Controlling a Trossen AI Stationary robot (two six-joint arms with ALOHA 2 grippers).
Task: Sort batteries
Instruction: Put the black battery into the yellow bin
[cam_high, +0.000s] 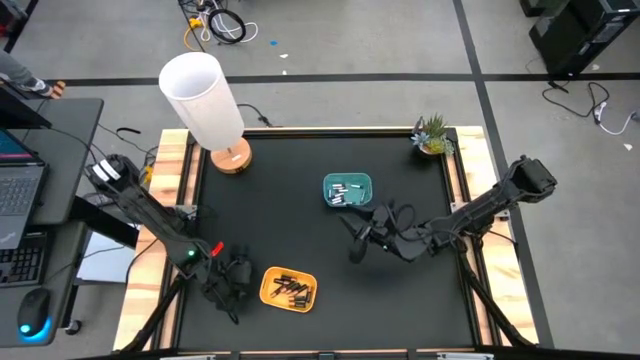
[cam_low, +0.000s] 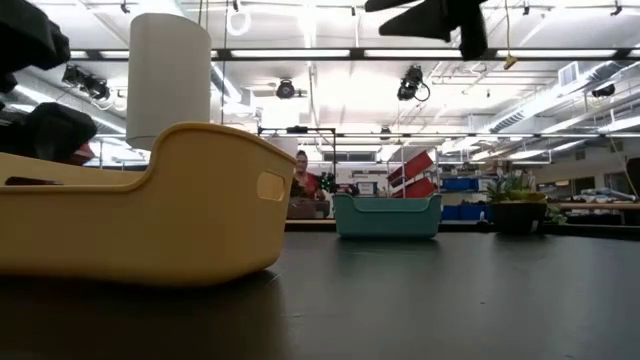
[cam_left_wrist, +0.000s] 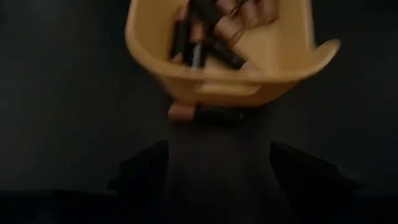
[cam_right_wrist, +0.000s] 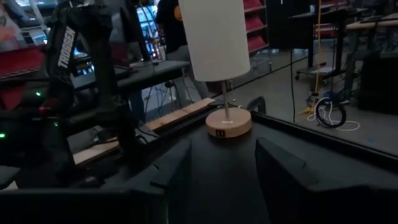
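Batteries sorted into two trays on black tabletop (cam_high: 300, 230).
Dark copper-ended cylindrical batteries (cam_high: 291, 289) are seen in yellow plastic tray (cam_high: 266, 283); silvery ones (cam_high: 346, 191) in teal tray (cam_high: 364, 181). Left gripper (cam_high: 232, 283), beside yellow tray, is open near one dark battery (cam_left_wrist: 208, 113). Right gripper (cam_high: 362, 238) is raised nr teal tray, fingers apart, nothing held.

- Yellow tray (cam_left_wrist: 273, 59) on dark table (cam_left_wrist: 62, 112), near rim facing the camera.
- Inside: heap of dark batteries (cam_left_wrist: 199, 37) with copper ends, lying crossed.
- One battery (cam_left_wrist: 208, 113), copper end and dark body, just outside the tray's rim, between the left gripper (cam_left_wrist: 217, 149) fingers.
- Dark fingers (cam_left_wrist: 140, 171) set apart, either side.
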